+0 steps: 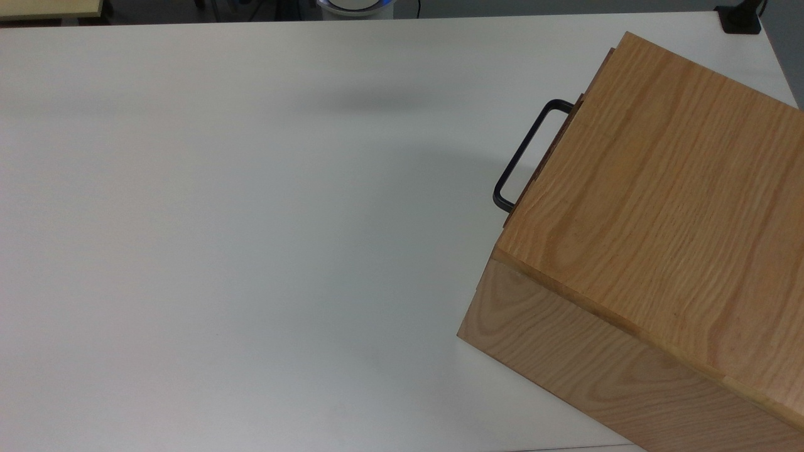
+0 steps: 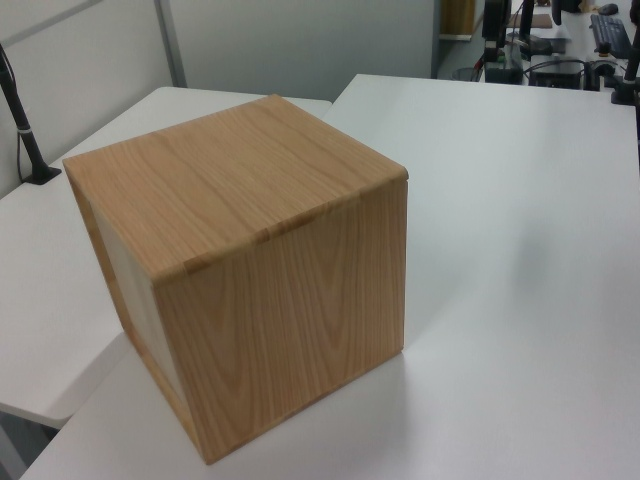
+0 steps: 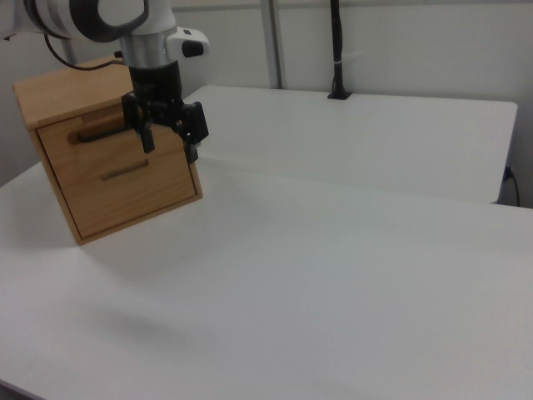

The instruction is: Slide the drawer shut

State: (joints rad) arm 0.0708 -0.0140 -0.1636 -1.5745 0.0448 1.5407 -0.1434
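While no writing is readable, drawer point(image 3: 117, 162) sits shut in cabinet point(image 1: 653, 207), handle point(image 1: 524, 154) protruding, gripper point(image 3: 171, 142) raised, fingers apart, over white table point(image 1: 251, 220).

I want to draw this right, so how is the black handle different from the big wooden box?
The handle is black, while the box is light brown wood with wavy grain. The handle is a thin bent bar shaped like a U, and the box is a big chunky block. The handle sticks out in the air from the front, and the box sits on the white table. In the top view both slant the same way.
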